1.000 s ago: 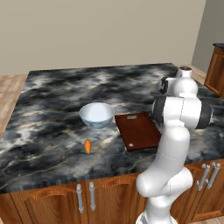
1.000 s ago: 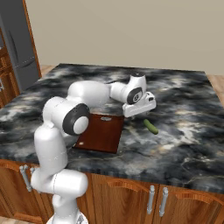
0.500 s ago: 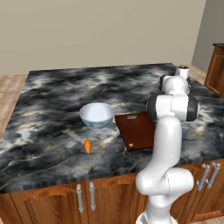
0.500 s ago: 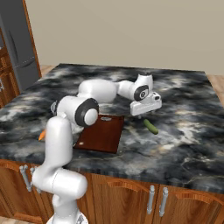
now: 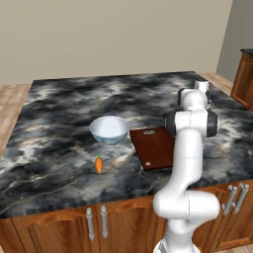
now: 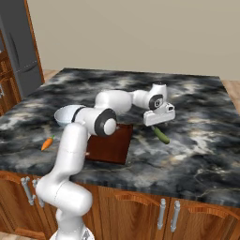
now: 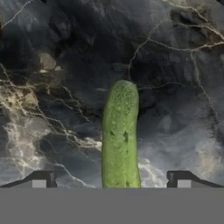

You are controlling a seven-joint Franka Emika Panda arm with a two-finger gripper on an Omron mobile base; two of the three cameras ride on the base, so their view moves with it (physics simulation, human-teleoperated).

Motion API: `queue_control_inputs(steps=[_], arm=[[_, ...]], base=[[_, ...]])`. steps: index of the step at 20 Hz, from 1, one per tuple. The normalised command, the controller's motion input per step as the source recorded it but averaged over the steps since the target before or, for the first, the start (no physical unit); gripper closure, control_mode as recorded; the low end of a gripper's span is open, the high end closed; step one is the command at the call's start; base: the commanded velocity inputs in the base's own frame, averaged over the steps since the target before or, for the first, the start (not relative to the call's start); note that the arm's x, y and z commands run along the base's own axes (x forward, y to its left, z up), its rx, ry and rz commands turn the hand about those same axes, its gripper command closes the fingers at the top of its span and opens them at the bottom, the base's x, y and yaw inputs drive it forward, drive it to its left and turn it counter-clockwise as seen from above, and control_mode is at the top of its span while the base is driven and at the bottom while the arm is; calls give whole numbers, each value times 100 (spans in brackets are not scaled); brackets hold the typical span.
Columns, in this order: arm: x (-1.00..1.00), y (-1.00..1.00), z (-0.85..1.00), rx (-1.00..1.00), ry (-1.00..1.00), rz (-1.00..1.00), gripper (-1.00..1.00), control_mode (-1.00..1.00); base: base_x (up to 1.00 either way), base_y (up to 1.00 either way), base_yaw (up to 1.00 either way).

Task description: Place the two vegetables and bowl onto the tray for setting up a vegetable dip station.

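- On the dark marble counter (image 6: 197,140), the green vegetable (image 6: 161,135) is lying to the right of the tray (image 6: 111,145), apart from it.
- The gripper (image 7: 111,179) is hanging just above the vegetable (image 7: 120,135), its fingers spread wide on both sides and not touching it.
- The bowl (image 5: 109,129) is sitting left of the tray (image 5: 155,147), and the carrot (image 5: 99,164) is lying nearer, apart.

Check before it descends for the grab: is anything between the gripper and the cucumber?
Nothing visible. In the hand view the cucumber lies on bare marble countertop between the open fingertips; the gripper hovers just above it.
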Motion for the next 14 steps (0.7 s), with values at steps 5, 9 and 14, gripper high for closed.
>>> queue_control_inputs(steps=[5, 9, 14], arm=[[32, -10, -33, 0, 4, 0, -100, -100], [12, -11, -29, 0, 4, 0, -100, -100], [0, -1, -21, 0, 6, 0, -100, -100]], base=[[0, 0, 0], [0, 0, 0], [0, 0, 0]])
